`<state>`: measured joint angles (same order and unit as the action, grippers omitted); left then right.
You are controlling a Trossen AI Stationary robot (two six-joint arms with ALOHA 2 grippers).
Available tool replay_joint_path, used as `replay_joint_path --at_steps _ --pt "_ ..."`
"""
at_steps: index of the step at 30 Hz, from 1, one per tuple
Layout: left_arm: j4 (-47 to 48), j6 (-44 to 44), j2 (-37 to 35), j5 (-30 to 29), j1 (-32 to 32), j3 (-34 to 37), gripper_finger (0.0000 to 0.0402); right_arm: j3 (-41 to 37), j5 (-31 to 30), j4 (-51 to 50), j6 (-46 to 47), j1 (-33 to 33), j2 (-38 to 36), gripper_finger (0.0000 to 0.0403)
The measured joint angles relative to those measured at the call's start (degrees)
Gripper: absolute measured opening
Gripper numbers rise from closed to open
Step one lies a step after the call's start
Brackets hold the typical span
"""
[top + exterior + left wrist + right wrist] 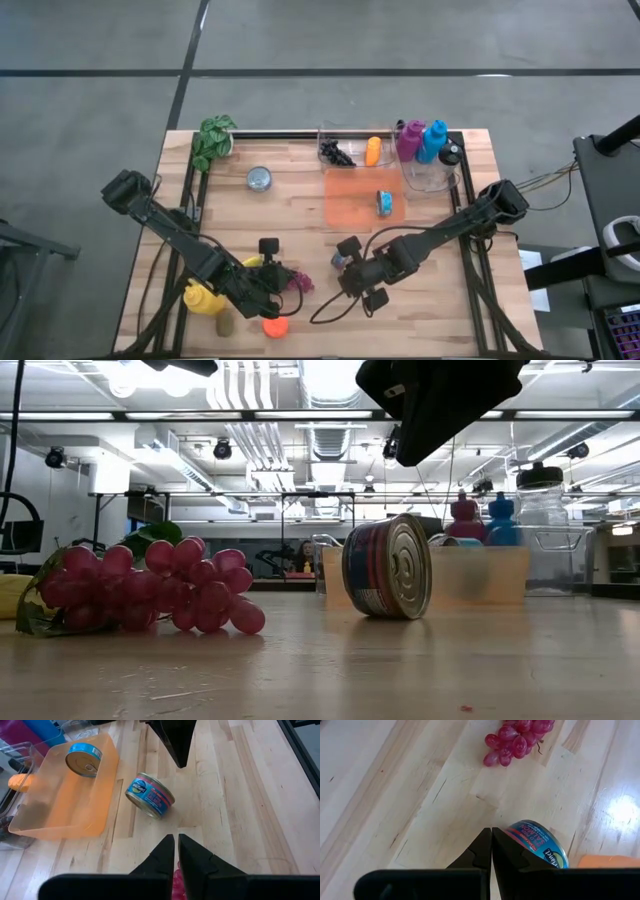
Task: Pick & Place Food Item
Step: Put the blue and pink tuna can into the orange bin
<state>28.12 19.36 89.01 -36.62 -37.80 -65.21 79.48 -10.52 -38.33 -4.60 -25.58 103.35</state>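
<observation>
A blue-and-red labelled tin can lies on its side on the wooden table, also in the low view as can. My right gripper hangs shut just above and beside it, a gap showing between them in the low view. A bunch of red grapes lies on the table to the can's left. My left gripper hovers shut over the grapes, pointing toward the can. An orange tray holds a second can.
At the far edge stand clear bins with an orange item and bottles. A small plant and a round tin sit far left. Yellow, green and orange items lie near left.
</observation>
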Motion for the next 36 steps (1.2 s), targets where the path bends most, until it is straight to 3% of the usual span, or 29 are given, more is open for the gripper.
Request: replay_joint_path --at_steps 30,36 --pt "0.0 0.0 0.0 0.0 0.0 0.0 0.0029 0.0 -0.2 -0.4 -4.1 0.1 0.0 0.0009" --pt "0.0 0.0 0.0 0.0 0.0 0.0 0.0029 0.0 -1.5 -0.4 -6.5 0.3 0.0 0.0048"
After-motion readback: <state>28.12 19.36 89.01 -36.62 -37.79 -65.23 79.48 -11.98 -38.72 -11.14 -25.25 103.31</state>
